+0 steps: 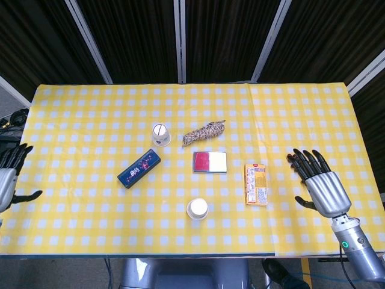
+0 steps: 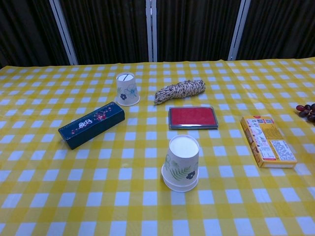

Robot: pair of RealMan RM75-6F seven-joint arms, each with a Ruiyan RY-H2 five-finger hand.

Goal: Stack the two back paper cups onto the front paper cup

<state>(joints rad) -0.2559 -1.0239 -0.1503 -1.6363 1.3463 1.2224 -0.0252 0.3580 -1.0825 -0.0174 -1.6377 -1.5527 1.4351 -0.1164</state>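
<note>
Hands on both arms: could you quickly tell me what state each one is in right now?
Left hand: open, fingers spread, holding nothing.
Right hand: open, fingers spread, holding nothing.
</note>
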